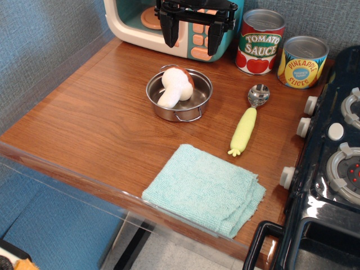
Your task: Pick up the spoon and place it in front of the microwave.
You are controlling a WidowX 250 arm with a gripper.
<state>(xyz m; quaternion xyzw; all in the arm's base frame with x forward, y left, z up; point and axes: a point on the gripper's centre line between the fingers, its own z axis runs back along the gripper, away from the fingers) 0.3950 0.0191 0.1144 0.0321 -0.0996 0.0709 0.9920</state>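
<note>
Yellow-green plastic spoon with silver bowl [247, 124]: centre-right on bench | black gripper [191, 42]: top centre, jaws wide, empty | risk: rounded handle may be squeezed out sideways.

Before me the wooden table [95, 121] carries the microwave [135, 25] at the back, with a tomato sauce can [260, 42] and pineapple can [302, 62] beside it. A steel pot [179, 95] sits mid-table, the spoon [247, 121] to its right, and a folded teal cloth [205, 188] lies at the front edge.
</note>
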